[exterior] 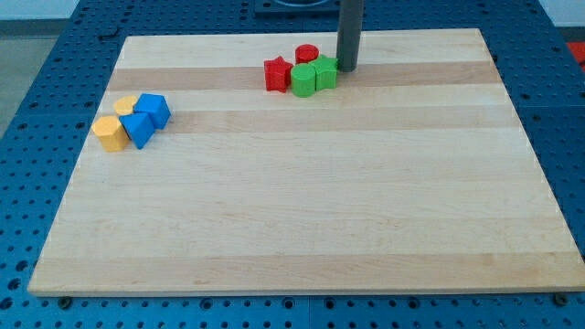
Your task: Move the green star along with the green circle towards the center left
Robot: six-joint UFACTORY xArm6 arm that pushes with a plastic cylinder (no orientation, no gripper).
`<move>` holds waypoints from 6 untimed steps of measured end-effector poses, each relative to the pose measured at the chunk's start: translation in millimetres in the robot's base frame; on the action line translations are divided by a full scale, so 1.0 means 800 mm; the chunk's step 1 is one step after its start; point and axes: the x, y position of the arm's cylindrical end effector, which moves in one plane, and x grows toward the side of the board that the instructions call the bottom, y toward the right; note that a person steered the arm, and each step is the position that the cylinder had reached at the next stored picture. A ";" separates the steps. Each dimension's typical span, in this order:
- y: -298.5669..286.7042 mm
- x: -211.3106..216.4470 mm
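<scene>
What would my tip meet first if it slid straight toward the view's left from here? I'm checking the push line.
Probably the green star: my tip sits at its right edge, seemingly touching. The green circle comes next.

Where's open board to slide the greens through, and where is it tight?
Open: the middle and bottom of the board. Crowded: the top, where my tip touches the green star beside the green circle and red blocks, plus the yellow-blue cluster at left.

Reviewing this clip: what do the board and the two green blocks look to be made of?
The board looks like pale wood in glued strips, with visible grain and a satin finish. The green circle and green star look like solid painted wood or plastic, uniformly matte; which one is unclear. My tip sits beside the star.
</scene>
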 end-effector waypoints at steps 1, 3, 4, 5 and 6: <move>-0.019 0.018; -0.045 0.081; -0.085 0.090; -0.124 0.085; -0.158 0.058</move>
